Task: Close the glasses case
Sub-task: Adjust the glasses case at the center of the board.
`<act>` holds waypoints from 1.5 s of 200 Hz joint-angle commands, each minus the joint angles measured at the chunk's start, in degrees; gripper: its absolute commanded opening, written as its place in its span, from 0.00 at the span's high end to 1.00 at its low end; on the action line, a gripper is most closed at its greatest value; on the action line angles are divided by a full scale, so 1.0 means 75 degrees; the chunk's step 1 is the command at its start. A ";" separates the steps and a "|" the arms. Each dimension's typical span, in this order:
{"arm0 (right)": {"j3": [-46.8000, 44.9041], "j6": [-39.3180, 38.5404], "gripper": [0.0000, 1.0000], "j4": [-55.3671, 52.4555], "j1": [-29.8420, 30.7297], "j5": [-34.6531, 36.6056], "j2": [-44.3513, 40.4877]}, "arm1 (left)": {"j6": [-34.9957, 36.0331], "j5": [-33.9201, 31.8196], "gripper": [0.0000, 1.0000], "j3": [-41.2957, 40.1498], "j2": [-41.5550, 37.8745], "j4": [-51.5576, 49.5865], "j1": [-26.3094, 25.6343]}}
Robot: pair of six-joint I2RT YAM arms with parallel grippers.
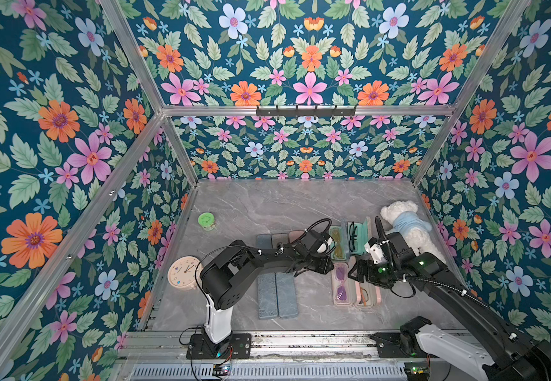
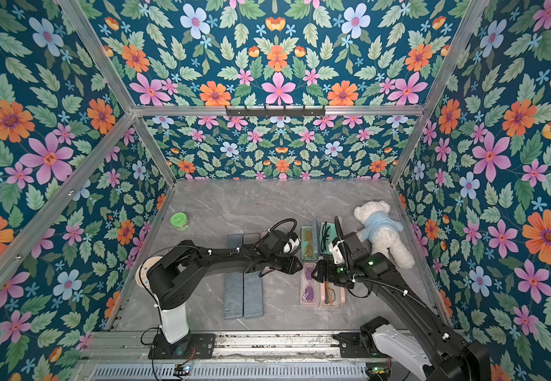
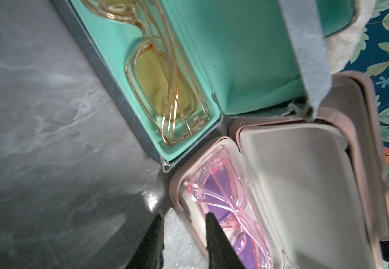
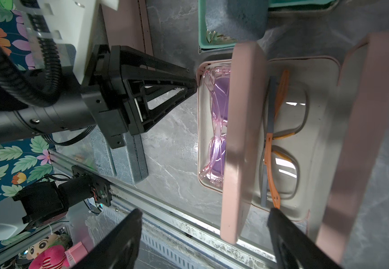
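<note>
The grey marble counter (image 1: 267,204) is bare along its far edge, and a narrow free strip runs along the front edge by the rail. A white teddy bear (image 1: 406,227) lies by the right wall, near two open teal cases (image 3: 247,58). Two closed blue cases (image 1: 275,293) lie side by side under the left arm (image 1: 267,257). The pink glasses case (image 3: 293,186) holding purple glasses sits right of centre with its lid raised. It touches a second open pink case (image 4: 317,139) on its right and meets a teal case's corner behind. The right tool (image 4: 205,210) hangs wide open above the two raised lids, holding nothing. The left tool (image 3: 184,215), jaws slightly apart and gripping nothing, sits at that case's left rim.
</note>
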 commanded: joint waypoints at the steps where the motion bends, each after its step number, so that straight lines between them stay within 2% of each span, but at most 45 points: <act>1: -0.0017 -0.0044 0.14 -0.0081 -0.0005 -0.0020 -0.0030 | 0.0133 0.0154 0.66 0.0006 0.0039 -0.0107 -0.0044; 119: -0.0117 -0.0015 0.15 -0.0023 -0.0026 -0.0007 0.0052 | 0.0378 0.0171 0.66 0.0168 0.0252 -0.0426 -0.0232; 173: -0.0106 0.0003 0.16 0.0043 -0.0028 -0.0037 0.0106 | 0.0555 -0.0084 0.73 0.0298 0.0358 -0.0674 -0.0232; 300: -0.0257 0.0034 0.18 0.0700 -0.0025 -0.0479 0.0524 | 0.0701 -0.0545 0.82 0.0287 0.0185 -0.0878 -0.0209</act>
